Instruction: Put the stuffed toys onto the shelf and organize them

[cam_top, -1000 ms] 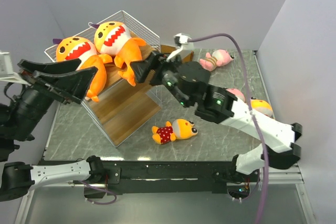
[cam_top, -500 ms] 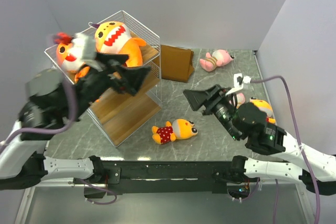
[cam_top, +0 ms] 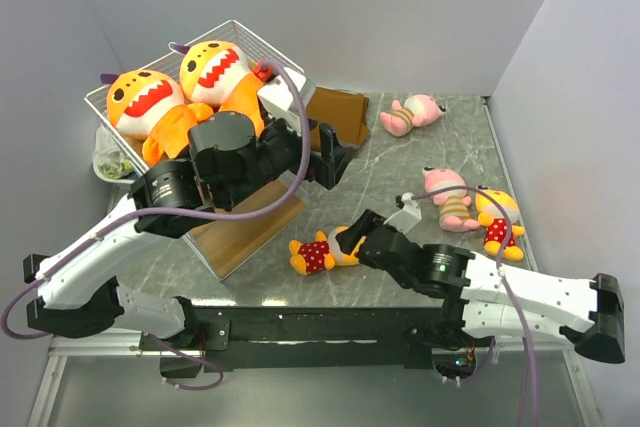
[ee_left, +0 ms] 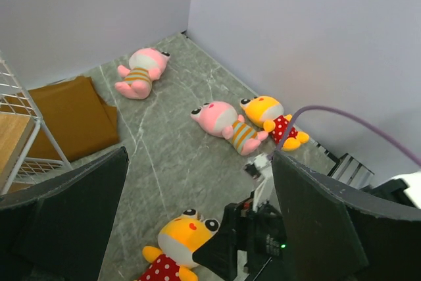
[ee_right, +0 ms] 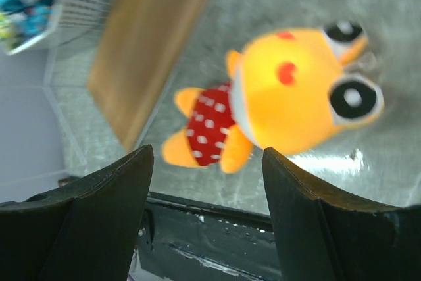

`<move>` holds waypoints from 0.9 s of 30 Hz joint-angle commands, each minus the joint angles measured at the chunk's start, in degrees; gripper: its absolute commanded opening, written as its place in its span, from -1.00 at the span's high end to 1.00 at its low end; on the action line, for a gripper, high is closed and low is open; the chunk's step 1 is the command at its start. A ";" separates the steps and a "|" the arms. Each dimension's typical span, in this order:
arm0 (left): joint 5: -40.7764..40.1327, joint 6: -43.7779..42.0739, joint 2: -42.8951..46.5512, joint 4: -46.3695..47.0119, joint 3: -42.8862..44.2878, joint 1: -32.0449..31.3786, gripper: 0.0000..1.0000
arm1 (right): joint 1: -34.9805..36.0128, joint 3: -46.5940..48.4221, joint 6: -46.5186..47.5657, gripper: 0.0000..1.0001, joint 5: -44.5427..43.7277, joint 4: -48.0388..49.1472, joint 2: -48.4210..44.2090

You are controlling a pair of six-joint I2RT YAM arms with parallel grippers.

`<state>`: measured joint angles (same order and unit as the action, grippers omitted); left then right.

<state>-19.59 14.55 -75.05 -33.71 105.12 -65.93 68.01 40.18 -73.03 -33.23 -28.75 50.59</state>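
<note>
Shelf (cam_top: 245, 212) at your ten o'clock carries two orange sharks (cam_top: 150, 99) on top, your left hand (cam_top: 335, 165) hangs spread and empty just right of it, your right hand (cam_top: 350, 239), also spread, hovers over a red-dotted toy (cam_top: 315, 256) at six, and on the worktop (cam_top: 400, 162) a pink toy (cam_top: 415, 112) lies at one, a second pink toy (cam_top: 445, 192) and second red-dotted toy (cam_top: 497, 217) at three.

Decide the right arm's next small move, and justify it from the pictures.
Probably ease the right gripper down over the orange-headed toy in red dotted clothes and close. Its jaws stand open right by that toy, which lies on the table, not yet on the shelf.
</note>
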 commanded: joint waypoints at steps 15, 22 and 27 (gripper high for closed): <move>0.70 0.22 14.30 3.22 -7.82 -0.16 -0.93 | -7.88 -3.52 7.26 0.35 0.88 15.89 20.78; -0.44 -1.62 18.53 0.32 -7.04 -0.16 -0.93 | -11.41 -5.48 40.14 0.61 19.69 31.40 17.09; -0.18 -4.52 21.07 1.11 -7.82 -0.16 -0.93 | -11.67 1.02 53.77 0.51 22.60 22.35 19.81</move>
<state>-19.38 13.04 -55.72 -33.76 96.92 -65.93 56.66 35.20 -35.64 -15.20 -3.77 69.36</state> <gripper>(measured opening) 0.967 0.238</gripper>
